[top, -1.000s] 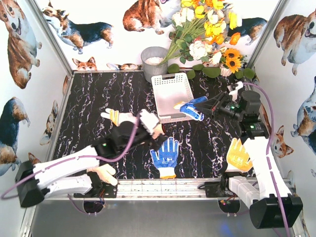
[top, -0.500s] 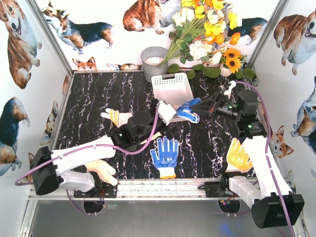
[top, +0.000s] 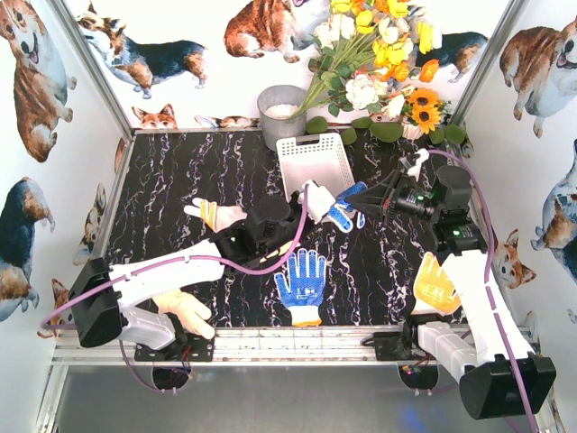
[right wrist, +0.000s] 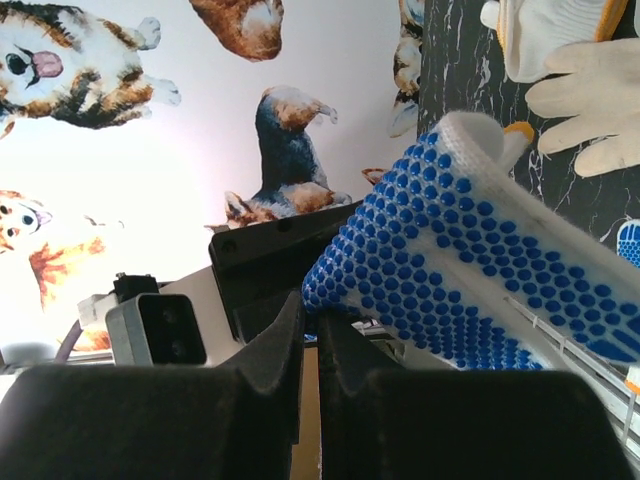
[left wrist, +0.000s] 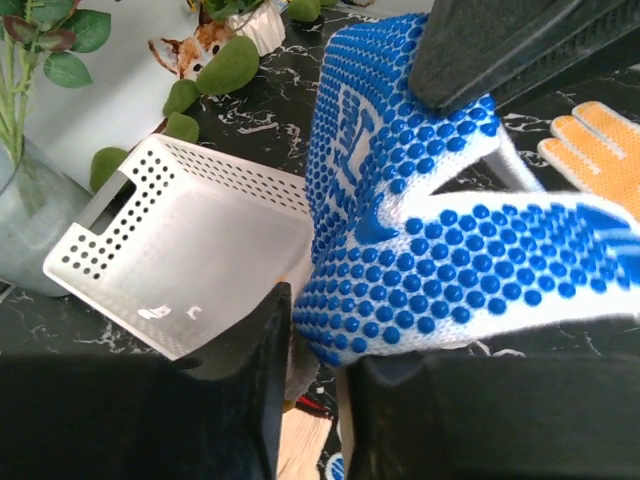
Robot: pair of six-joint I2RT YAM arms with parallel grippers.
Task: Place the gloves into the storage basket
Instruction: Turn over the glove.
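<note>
A blue dotted glove (top: 343, 209) hangs above the table just in front of the white storage basket (top: 312, 144). My right gripper (top: 363, 198) is shut on its right end, seen close in the right wrist view as jaws pinching the dotted knit (right wrist: 470, 270). My left gripper (top: 322, 206) meets it from the left; its jaws (left wrist: 318, 335) are closed on the glove's lower edge (left wrist: 440, 240). The basket (left wrist: 170, 200) lies just behind. Another blue dotted glove (top: 302, 280) lies flat on the table. A white glove with a yellow cuff (top: 213, 214) lies at the left.
An orange glove (top: 435, 283) lies by the right arm's base and a cream glove (top: 185, 312) by the left base. A grey metal bucket (top: 280, 114) and a bunch of flowers (top: 379, 54) stand behind the basket. Printed walls close in three sides.
My left arm has swung right and forward to the glove in the right gripper, and its jaws have closed on it. The right gripper has shifted a little with the glove.
</note>
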